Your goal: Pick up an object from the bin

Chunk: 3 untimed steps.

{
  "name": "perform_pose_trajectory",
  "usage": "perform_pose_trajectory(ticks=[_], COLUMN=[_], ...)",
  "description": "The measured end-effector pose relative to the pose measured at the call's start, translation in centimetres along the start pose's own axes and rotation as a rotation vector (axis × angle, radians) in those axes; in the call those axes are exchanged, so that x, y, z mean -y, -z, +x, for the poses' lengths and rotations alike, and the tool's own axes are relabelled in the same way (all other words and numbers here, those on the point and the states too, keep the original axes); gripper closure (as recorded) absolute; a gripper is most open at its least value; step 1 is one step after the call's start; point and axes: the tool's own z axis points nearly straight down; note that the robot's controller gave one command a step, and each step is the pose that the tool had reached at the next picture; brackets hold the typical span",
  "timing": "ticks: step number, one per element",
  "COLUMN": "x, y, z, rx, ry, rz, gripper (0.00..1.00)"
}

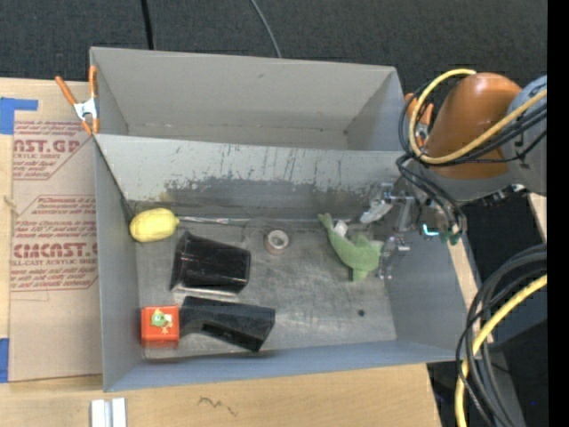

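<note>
My gripper (382,238) is low over the right part of the bin floor, with its fingers apart, one toward the back wall and one toward the front. A soft green toy with a thin tail (352,249) lies just left of them. Its thick right end reaches the gap and touches the nearer finger (388,263). It rests on the floor, not lifted. A small pale tape ring (277,240) lies further left, in the middle of the bin.
A yellow lemon-shaped thing (154,225) lies at the left wall. A black cup (210,264) lies on its side near it. A black angular piece (229,323) and an orange block (160,325) lie at the front left.
</note>
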Motion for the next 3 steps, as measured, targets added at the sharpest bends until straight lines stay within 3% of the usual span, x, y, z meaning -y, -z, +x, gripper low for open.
perform_pose_trajectory(ticks=[2,3], x=[-0.5,-1.2], y=[-1.4,-7.0], z=[-0.3,-1.2], rx=[0.015,0.037], ry=[0.063,0.361], rz=[0.004,0.007], gripper=[0.0,1.0])
